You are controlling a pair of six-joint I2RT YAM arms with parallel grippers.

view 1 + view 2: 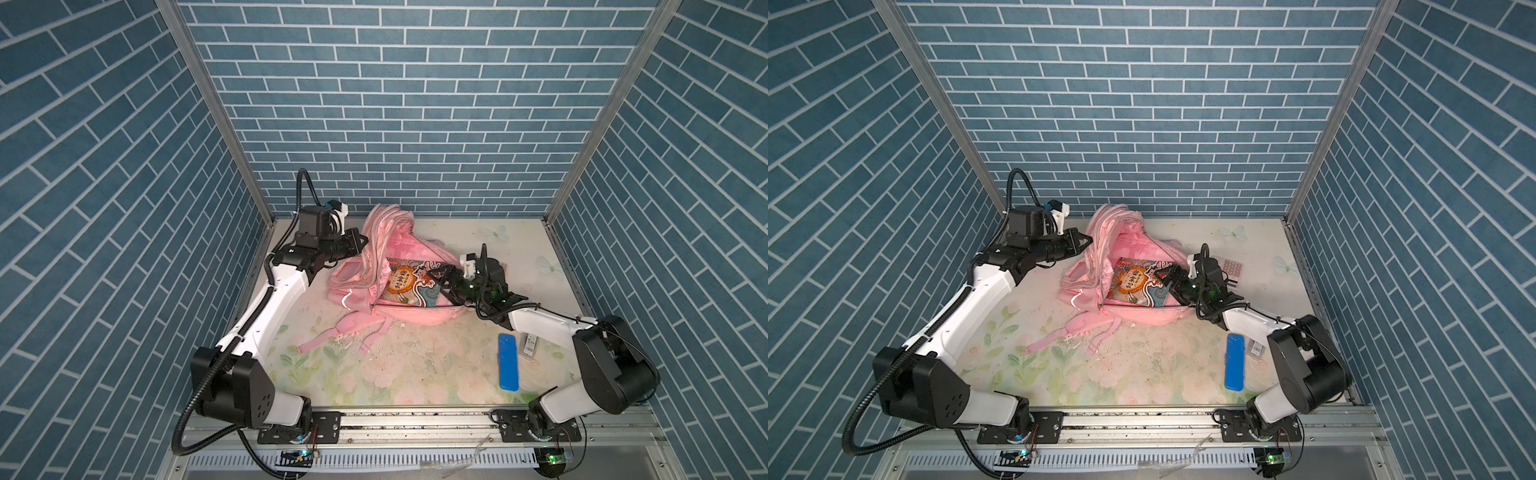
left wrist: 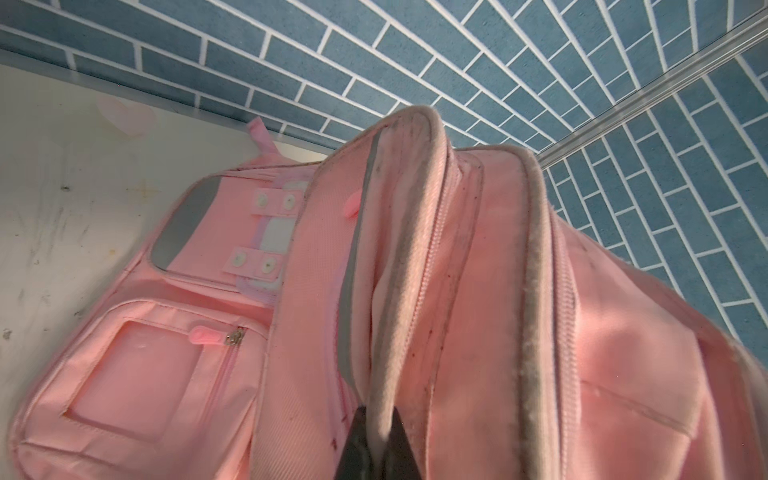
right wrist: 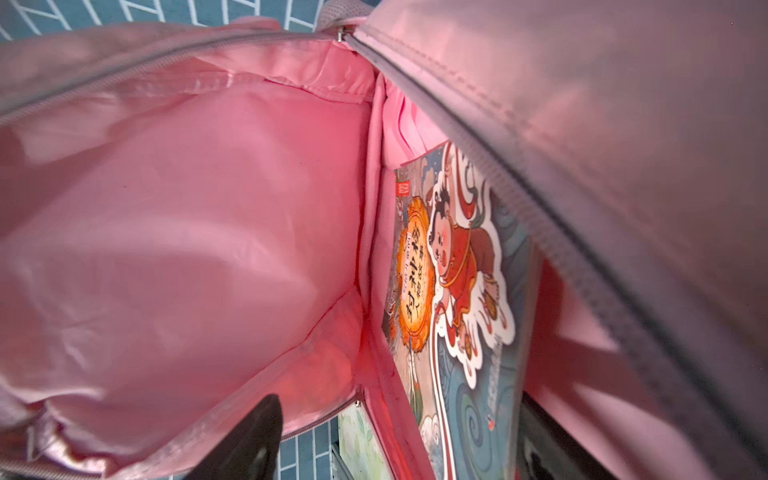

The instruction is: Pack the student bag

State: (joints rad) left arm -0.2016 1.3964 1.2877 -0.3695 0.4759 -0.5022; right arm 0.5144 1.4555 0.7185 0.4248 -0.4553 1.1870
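Observation:
The pink student bag (image 1: 374,249) (image 1: 1096,249) lies open at the back middle of the table. My left gripper (image 1: 363,241) (image 1: 1089,240) (image 2: 380,419) is shut on the bag's grey-pink piped edge (image 2: 399,257) and holds the upper flap up. A picture book (image 1: 409,282) (image 1: 1136,282) (image 3: 457,291) with an orange medallion lies inside the open main compartment (image 3: 208,208). My right gripper (image 1: 436,276) (image 1: 1160,274) (image 3: 399,432) stands open at the bag's mouth. The book's near end lies between its spread fingers, and I cannot tell whether they touch it.
A blue pencil case (image 1: 508,361) (image 1: 1234,361) lies at the front right beside my right arm, with a small light grey packet (image 1: 528,344) (image 1: 1256,347) next to it. A pink sticker sheet (image 1: 1232,266) lies behind the right wrist. The bag's straps (image 1: 332,336) trail forward.

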